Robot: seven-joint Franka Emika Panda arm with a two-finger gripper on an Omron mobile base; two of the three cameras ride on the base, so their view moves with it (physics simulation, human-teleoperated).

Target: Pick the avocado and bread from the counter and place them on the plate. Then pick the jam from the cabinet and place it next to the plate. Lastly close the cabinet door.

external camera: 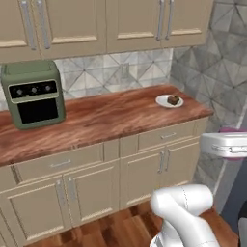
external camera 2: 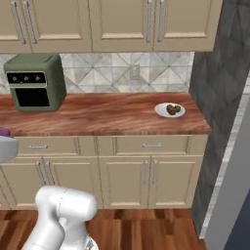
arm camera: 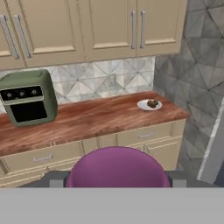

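Observation:
The white plate (external camera 2: pixel 158 110) stands at the right end of the counter (external camera 2: pixel 97 117). On it lie the dark brown bread (external camera 2: pixel 171 109) and, against its right side, the dark green avocado (external camera 2: pixel 177 108). In the left base view the plate (external camera: pixel 160 101) shows the bread (external camera: pixel 173 100) on top. My gripper (arm camera: pixel 117 175) is shut on a round purple item, the jam (arm camera: pixel 117 166), held well in front of the counter and away from the plate (arm camera: pixel 141 104). The purple jam (external camera: pixel 232 130) peeks over my white hand at the right edge. My fingertips show on either side of it.
A green toaster oven (external camera 2: pixel 35 82) sits on the counter's left part. Beige wall cabinets (external camera 2: pixel 122 24) above have their doors shut. A grey tiled wall (external camera 2: pixel 215 97) closes off the counter's right end. Wooden floor lies below the base cupboards (external camera 2: pixel 122 176).

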